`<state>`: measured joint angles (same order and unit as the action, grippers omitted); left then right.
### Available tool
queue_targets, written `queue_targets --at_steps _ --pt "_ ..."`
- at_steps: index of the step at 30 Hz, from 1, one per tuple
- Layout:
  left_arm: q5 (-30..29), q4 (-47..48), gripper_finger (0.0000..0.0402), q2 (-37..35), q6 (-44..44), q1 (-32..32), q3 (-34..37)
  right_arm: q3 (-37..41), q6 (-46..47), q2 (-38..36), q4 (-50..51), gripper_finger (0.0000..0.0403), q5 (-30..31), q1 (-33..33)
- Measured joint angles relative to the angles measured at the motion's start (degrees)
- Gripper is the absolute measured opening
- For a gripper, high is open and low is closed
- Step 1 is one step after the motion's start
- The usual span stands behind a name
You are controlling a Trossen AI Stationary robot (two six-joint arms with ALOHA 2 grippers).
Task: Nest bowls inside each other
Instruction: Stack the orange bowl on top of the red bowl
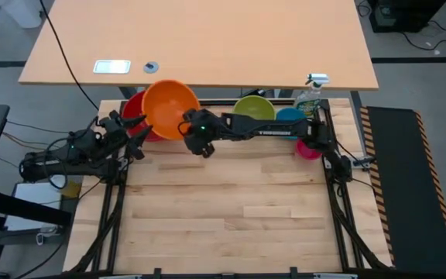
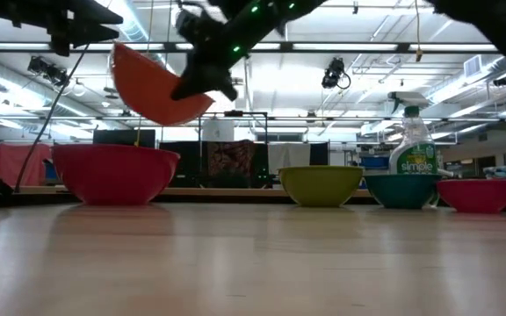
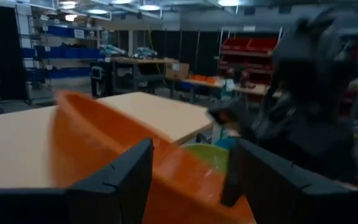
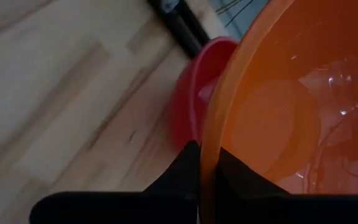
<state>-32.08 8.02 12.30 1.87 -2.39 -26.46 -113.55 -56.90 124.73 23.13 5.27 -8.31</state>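
The orange bowl hangs tilted in the air, partly over the red bowl, which rests on its base at the far left of the wooden table. My right gripper is shut on the orange bowl. My left gripper stands open just left of that bowl, whose wall shows beyond its fingers. A lime green bowl, a blue bowl and a magenta bowl sit on their bases at the far right. My right gripper pinches the orange bowl's rim on its right, near side, one finger inside the bowl and one outside. The fingers come from the table's right, slanting downward. The bowl is lifted clear and tilted, higher than the red bowl.
A clear spray bottle with a white trigger stands behind the blue bowl at the far right. A larger desk lies beyond the far edge. The near half of the wooden table holds bare boards.
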Motion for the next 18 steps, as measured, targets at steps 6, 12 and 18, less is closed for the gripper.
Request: queue_targets --at_steps 6,12,18 --pt "0.4 1.6 0.0228 -1.5 -0.1 2.4 0.1 -11.4 -1.0 9.8 -5.7 0.0027 -2.8 -2.7" --pt "0.4 1.6 0.0228 -1.5 -0.4 4.4 0.1 -21.2 7.4 18.3 -9.7 0.0028 -5.1 -5.0" --pt "0.4 3.6 0.0228 -1.4 0.4 4.9 0.2 -20.4 11.3 19.8 -11.3 0.0028 -5.3 -5.4"
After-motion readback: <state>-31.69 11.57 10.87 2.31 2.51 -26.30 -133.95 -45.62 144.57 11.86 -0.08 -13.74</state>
